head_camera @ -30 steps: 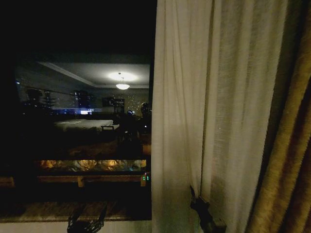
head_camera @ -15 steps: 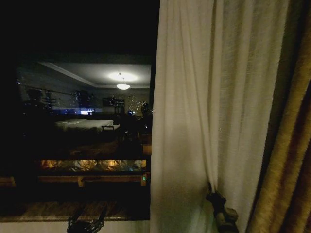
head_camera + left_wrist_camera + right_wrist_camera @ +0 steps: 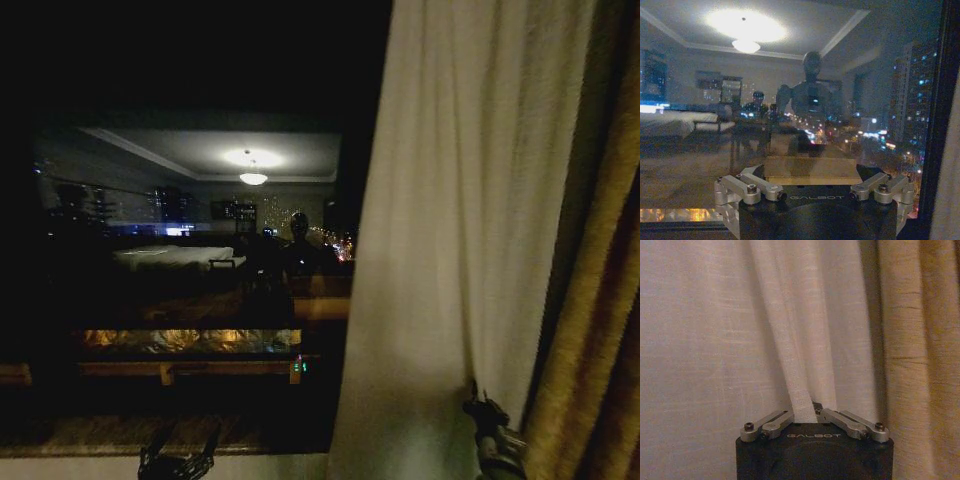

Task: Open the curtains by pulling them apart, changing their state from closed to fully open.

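Curtain: hanging right of the dark window, its free edge bordering bare glass.
Right gripper: pinching a curtain fold low down, jaws closed on it.
Golden drape: hanging just beside.
Left gripper: sitting low by the sill; jaws spread.

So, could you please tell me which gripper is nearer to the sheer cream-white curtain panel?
The right gripper: it is shut on a pleat of the sheer cream-white curtain panel. The left gripper hangs low before the dark window glass, well off to the curtain's left.

Right gripper low at right, fingers pinched together; left gripper low — seemingly idle.
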